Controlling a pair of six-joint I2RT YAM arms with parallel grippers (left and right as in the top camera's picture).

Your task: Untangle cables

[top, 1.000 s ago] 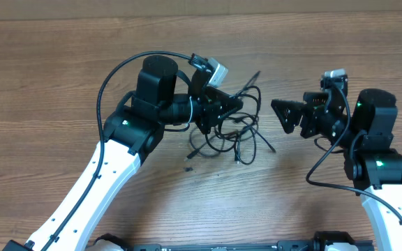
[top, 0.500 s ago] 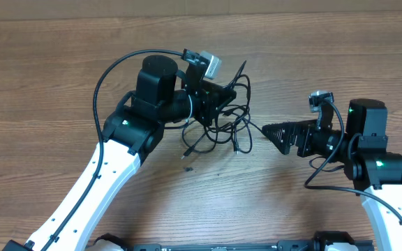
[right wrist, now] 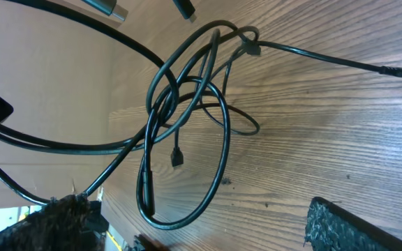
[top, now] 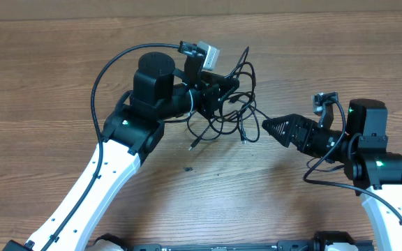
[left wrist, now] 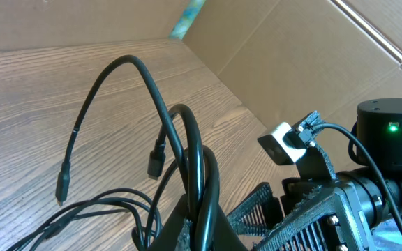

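Currently left gripper (top: 223,90) pressed shut on cables (top: 239,115), strands pinched at its tips; tangle sits over upper centre of wooden table (top: 47,63), loops and plug ends spreading out from grip. Right gripper (top: 271,128) jaws spread wide, holding nothing, tips aimed at tangle, just beside its right edge; contact with nearest strand cannot be told
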